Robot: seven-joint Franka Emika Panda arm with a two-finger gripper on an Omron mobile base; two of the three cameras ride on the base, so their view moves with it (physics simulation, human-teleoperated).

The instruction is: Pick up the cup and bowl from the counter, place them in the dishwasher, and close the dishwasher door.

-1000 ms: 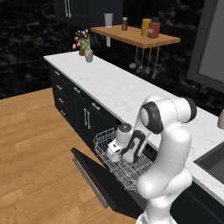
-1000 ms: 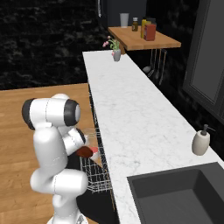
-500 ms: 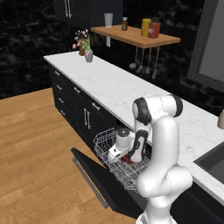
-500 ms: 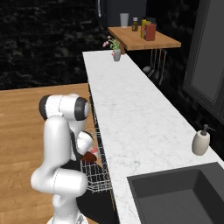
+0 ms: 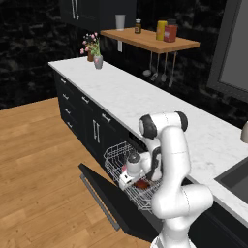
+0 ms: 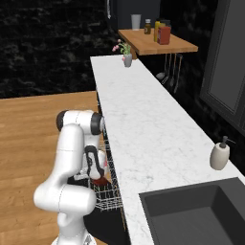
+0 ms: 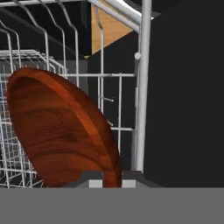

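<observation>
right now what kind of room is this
A home-style kitchen, rendered rather than real. A long white marble counter runs above black cabinets, a sink is set into it near a soap dispenser, and an open dishwasher has its wire rack pulled out.

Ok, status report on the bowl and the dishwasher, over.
Claw shut on the bowl, low inside the white wire rack. Dishwasher door down, open. Rack wires close around the bowl, nothing else in the way.
</observation>
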